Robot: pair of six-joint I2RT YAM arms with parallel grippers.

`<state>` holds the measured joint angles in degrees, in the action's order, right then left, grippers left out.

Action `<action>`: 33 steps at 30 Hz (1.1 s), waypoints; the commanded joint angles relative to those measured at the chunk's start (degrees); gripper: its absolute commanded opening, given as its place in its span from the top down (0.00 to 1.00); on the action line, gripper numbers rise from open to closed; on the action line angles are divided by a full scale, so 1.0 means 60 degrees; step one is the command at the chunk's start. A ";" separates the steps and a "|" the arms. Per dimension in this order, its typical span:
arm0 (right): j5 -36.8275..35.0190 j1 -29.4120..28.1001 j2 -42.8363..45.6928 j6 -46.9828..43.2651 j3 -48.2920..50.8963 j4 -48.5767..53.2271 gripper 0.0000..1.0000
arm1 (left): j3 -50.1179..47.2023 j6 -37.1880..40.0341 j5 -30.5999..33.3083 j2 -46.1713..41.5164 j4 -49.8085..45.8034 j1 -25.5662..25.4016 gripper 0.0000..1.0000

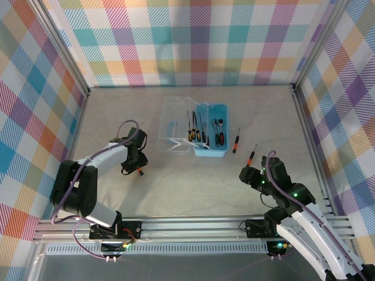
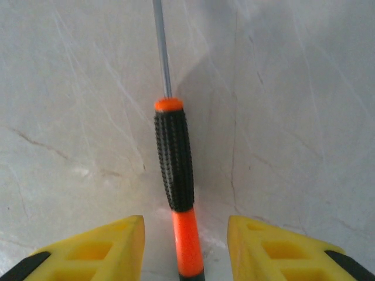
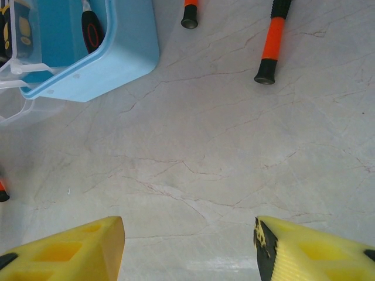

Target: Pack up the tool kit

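Your left gripper (image 2: 186,249) is straddling black-orange screwdriver (image 2: 174,158): jaws spread, handle lying between them, touching neither. Your right gripper (image 3: 190,246) is hovering released; blue case (image 3: 126,55) and loose screwdrivers (image 3: 270,44) are lying ahead.

The light-blue case (image 1: 211,153) sits open at the far centre of the desk, its clear lid (image 1: 176,126) laid flat to the left and slim tools (image 1: 199,132) lying lengthwise inside. A black-orange screwdriver (image 1: 235,142) lies just right of it. A second screwdriver (image 1: 251,154) lies farther right and nearer, and a third screwdriver (image 2: 174,161) lies well left.
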<state>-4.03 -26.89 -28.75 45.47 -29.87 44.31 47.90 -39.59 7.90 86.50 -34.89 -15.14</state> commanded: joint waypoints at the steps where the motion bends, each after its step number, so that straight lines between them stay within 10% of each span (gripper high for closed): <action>1: -0.0016 0.0033 0.0291 -0.0006 0.0085 0.0403 0.39 | 0.0131 0.0334 -0.0207 0.0309 0.0405 0.0500 0.60; 11: 0.0115 0.0033 -0.0266 -0.0079 -0.0205 0.0040 0.39 | -0.0211 0.0474 -0.0068 0.0601 0.1141 0.0721 0.82; 33: -0.0281 0.0030 0.0260 0.0284 -0.0277 0.0458 0.38 | 0.1515 0.1333 0.0610 -0.2063 -0.0704 0.0595 0.87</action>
<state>-5.43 -26.89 -27.62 46.13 -30.85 46.28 51.20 -34.94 9.43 75.81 -33.74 -11.49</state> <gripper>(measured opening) 0.617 0.129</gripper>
